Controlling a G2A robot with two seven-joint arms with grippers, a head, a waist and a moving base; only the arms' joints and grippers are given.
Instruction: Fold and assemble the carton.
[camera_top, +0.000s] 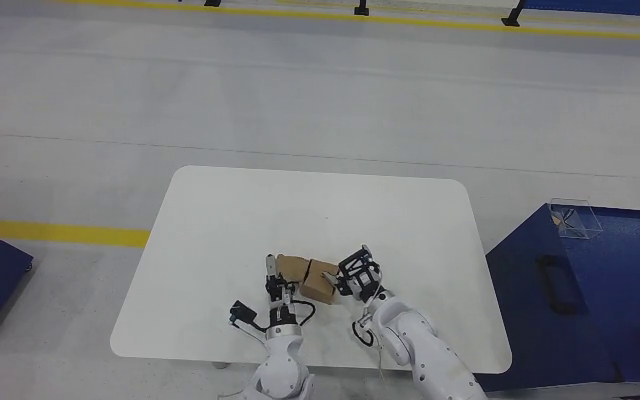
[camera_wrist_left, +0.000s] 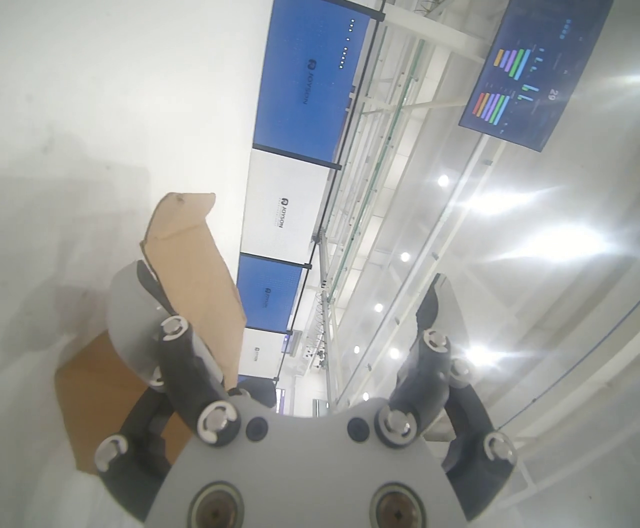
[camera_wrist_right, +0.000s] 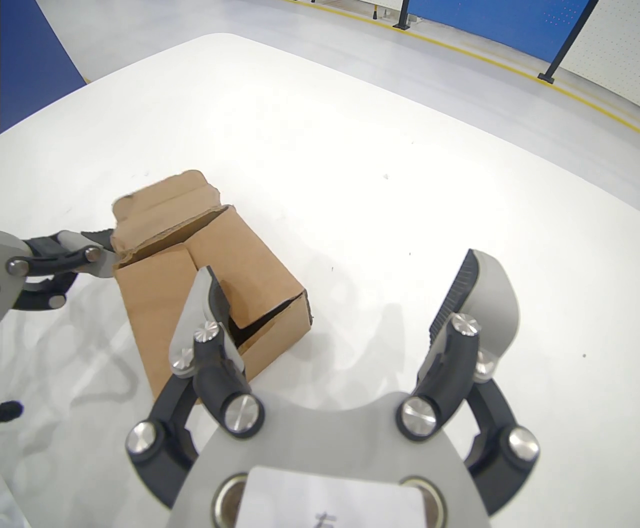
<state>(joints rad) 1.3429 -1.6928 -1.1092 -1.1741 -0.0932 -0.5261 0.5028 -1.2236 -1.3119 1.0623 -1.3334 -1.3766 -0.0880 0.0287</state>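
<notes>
A small brown carton lies on its side near the front of the white table. In the right wrist view the carton has a raised, ragged flap at its far end and a gap at the near end. My right gripper is open just above that near end, with one finger over the carton's top and the other over bare table. My left gripper is open at the flap end, one finger against the upright flap. The right wrist view also shows the left gripper touching the flap.
A dark blue cabinet stands just right of the table, with a clear plastic box on its far corner. The table's far half is bare white surface. Both arms are crowded together at the front edge.
</notes>
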